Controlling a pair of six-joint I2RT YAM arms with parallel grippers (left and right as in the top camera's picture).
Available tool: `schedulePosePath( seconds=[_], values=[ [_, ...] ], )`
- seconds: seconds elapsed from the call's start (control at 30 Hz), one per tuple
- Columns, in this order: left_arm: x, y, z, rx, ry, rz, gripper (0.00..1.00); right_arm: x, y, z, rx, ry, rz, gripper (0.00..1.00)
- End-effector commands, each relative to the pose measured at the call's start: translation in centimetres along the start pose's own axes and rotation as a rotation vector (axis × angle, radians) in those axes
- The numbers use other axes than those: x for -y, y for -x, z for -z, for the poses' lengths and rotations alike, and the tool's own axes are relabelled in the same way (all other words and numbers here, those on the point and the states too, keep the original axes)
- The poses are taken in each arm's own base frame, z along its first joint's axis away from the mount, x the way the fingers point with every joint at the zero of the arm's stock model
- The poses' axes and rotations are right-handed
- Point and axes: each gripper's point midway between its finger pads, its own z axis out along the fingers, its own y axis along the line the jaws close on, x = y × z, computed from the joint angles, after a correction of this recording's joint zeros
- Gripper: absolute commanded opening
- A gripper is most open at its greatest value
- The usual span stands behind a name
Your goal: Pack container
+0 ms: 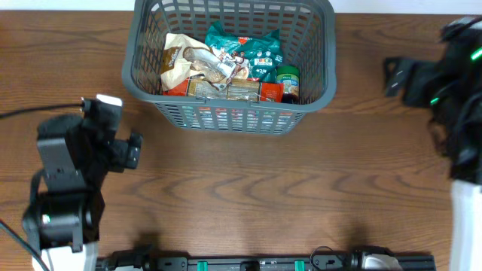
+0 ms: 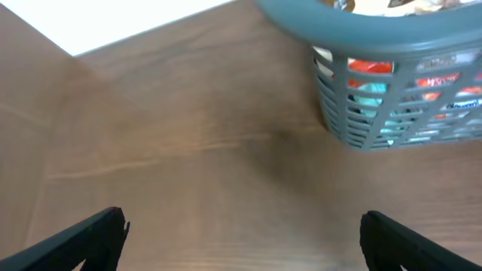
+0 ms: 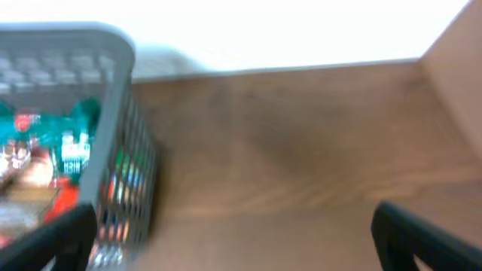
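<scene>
Grey container (image 1: 233, 117) set at the far edge of the surface (image 1: 248, 196), about midway along. Already loaded: beige bag (image 1: 181, 60), green packet (image 1: 245, 47), red packs (image 1: 269, 92), small jar (image 1: 287, 77). Nothing loose seen outside it. Left hand (image 2: 241, 226) near the left edge, spread wide, empty; right hand (image 3: 233, 222) toward the far right corner, likewise wide and empty. Looks packed, probably finished or nearly so.

Legible text: none.
Packets (image 1: 226, 64) in the container (image 1: 226, 117), at the far edge of the table (image 1: 248, 196), carry white, red and green label print. All of it is too small or too blurred to read in any of the three views.
</scene>
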Motion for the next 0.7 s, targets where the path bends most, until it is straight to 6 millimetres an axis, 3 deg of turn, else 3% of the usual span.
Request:
schedulePosePath(
  seconds=[0.0,0.1,0.27,0.4,0.67],
  values=[
    [0.4,-0.6,0.5,0.051,0.004,-0.048,0.99,-0.8,-5.9,-2.0,-0.041,-0.007,0.003,0.99],
    [0.9,-1.8,-0.3,0.055,0.006,-0.067,0.98,-0.8,-10.9,-3.6,-0.044,-0.044,-0.036,0.99],
    [1.4,-3.1,-2.6,0.062,0.010,-0.067,0.99,-0.8,-16.2,-4.9,-0.062,-0.066,-0.096,0.99],
    [1.7,-3.8,-3.7,0.042,0.002,-0.067,0.98,-0.5,-17.9,-5.3,-0.091,-0.077,-0.092,0.99],
    [1.9,-4.3,-4.3,0.014,-0.010,-0.068,0.99,-0.5,-18.5,-5.6,-0.117,-0.083,-0.087,0.99]
  ],
)
